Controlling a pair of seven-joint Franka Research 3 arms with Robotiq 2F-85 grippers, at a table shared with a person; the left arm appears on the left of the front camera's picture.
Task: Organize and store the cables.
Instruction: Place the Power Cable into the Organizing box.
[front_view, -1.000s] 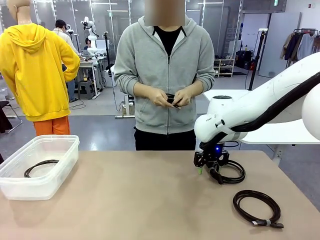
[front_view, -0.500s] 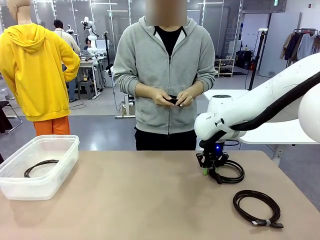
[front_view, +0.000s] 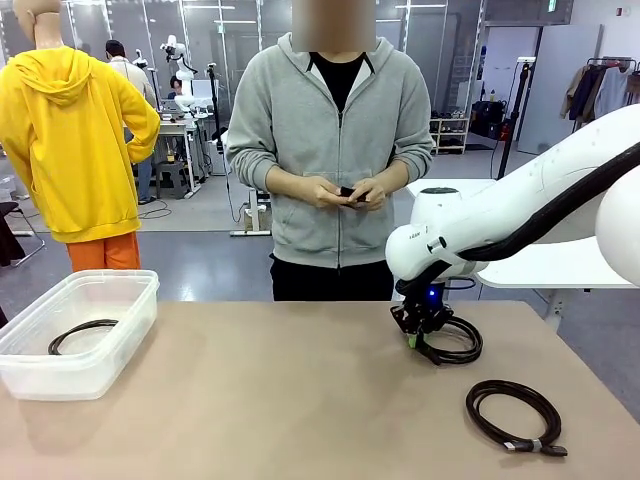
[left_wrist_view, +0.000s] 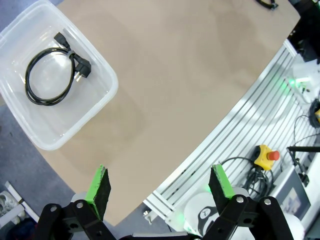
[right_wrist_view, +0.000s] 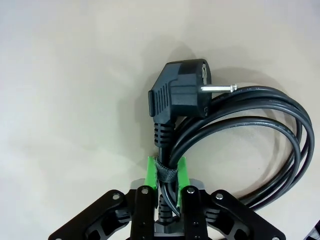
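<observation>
The coiled cable lies on the surface, and my right tool is shut tight on it at its small tie, just under the black plug. A second cable lies at its 5 o'clock, apart. Far off at 9 o'clock, a third cable sits in the clear tub. My left tool hangs wide open, holding nothing. The person's hands hold something small and black, maybe another cable.

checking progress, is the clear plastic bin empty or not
Not empty: one coiled black cable with plugs lies on the floor of the clear plastic bin.
</observation>
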